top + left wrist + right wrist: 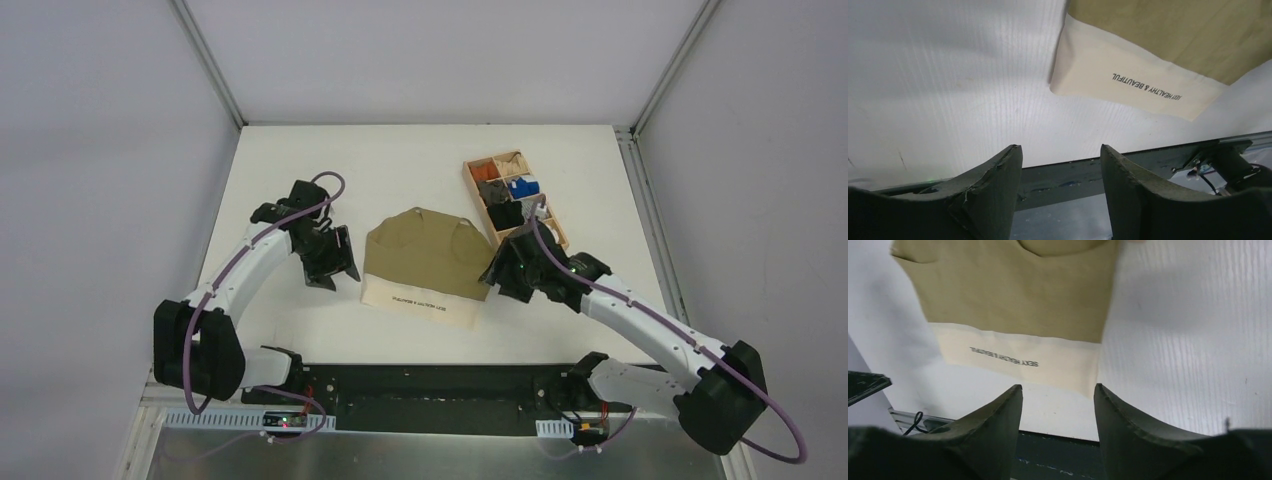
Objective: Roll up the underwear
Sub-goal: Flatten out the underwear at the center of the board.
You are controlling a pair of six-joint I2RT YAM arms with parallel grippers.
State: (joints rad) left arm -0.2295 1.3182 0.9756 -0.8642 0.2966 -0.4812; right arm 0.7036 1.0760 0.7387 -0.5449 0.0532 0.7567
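Note:
The olive-khaki underwear (425, 258) lies flat in the middle of the table, side flaps folded in, its cream waistband with dark lettering toward the near edge. It also shows in the left wrist view (1168, 35) and in the right wrist view (1013, 285). My left gripper (335, 268) is open and empty, just left of the garment, apart from it. My right gripper (497, 278) is open and empty at the garment's right edge. In the wrist views the left gripper (1060, 150) and the right gripper (1058, 388) show nothing between their fingers.
A wooden compartment box (552, 213) with small orange, black, blue and grey fabric bundles stands at the back right, just behind my right gripper. A black rail (430, 385) runs along the table's near edge.

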